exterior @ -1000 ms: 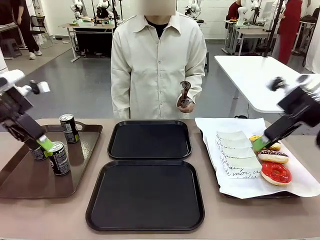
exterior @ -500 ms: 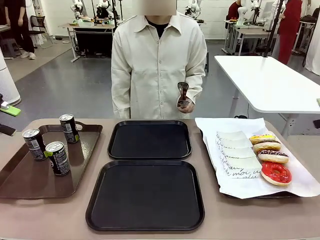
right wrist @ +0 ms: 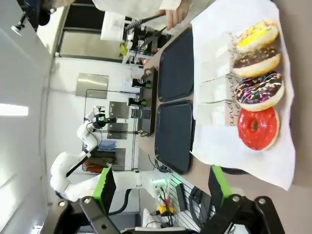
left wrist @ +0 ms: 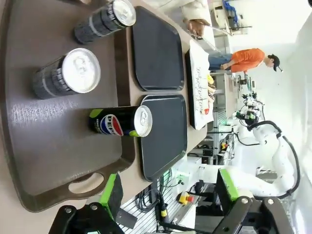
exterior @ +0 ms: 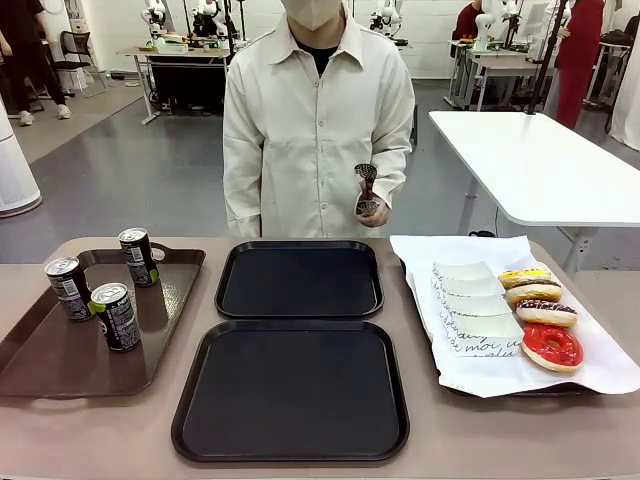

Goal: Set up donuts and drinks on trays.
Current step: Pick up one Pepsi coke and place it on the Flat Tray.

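Note:
Two black trays lie mid-table with nothing on them, one far (exterior: 299, 279) and one near (exterior: 292, 390). Three dark cans (exterior: 116, 316) stand on the brown tray (exterior: 40, 370) at the left. Several donuts (exterior: 547, 312) lie in a row at the right, among them a red-iced one (exterior: 552, 345), beside white paper sleeves (exterior: 470, 305). In the left wrist view my left gripper (left wrist: 168, 190) hangs open off to the left of the cans (left wrist: 122, 121), holding nothing. In the right wrist view my right gripper (right wrist: 162, 187) is open off to the right of the donuts (right wrist: 260, 91) with nothing in it.
The donuts rest on a white-paper-lined tray (exterior: 500, 375) at the table's right. A person in a cream shirt stands at the far side, holding a small dark utensil (exterior: 368, 190). A white table (exterior: 540, 160) stands behind on the right.
Both arms have pulled back out of the front view: the left one away from the cans to the left, the right one away from the donuts to the right. Nothing on the table moved.

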Tool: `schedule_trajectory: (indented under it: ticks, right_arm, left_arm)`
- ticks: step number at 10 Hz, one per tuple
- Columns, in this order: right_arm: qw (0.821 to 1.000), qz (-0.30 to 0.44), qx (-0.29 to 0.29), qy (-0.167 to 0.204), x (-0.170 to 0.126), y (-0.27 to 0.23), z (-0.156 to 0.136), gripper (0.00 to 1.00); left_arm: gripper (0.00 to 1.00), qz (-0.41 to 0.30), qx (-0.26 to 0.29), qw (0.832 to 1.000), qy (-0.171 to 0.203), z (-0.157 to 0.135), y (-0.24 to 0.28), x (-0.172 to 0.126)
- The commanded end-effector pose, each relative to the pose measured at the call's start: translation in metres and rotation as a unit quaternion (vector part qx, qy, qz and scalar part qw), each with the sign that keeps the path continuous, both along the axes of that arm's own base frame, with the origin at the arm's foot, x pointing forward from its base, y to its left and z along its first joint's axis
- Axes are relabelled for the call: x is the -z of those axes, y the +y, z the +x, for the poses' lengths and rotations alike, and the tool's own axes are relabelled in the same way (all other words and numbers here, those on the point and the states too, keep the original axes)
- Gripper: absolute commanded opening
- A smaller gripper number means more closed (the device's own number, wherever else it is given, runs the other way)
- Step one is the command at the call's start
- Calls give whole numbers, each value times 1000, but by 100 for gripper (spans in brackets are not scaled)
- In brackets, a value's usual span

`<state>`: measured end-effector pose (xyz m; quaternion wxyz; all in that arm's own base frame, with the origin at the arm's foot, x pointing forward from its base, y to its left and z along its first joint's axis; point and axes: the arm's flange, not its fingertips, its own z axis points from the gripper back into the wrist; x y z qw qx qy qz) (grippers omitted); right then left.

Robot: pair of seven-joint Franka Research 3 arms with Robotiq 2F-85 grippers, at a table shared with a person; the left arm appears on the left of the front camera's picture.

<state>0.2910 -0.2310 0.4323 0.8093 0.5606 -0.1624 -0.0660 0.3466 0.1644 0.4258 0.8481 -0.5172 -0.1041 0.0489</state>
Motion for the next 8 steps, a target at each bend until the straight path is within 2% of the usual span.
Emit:
schedule_trajectory:
  ticks: [1, 2, 3, 8]
  right_arm:
    - [999, -18, -6, -30, -16, 9, -1, 100]
    - [993, -92, -26, -66, -29, 47, 2, 100]
    - [1000, -6, -1, -6, -5, 0, -1, 100]
    - [1000, -6, -1, -6, -5, 0, -1, 100]
  left_arm:
    - [100, 5, 9, 1000, -3, 2, 15, 0]
    - [100, 35, 23, 999, -8, 1, 10, -3]
    - [100, -2, -4, 1000, 4, -1, 9, 3]
    - [100, -2, -4, 1000, 4, -1, 9, 3]
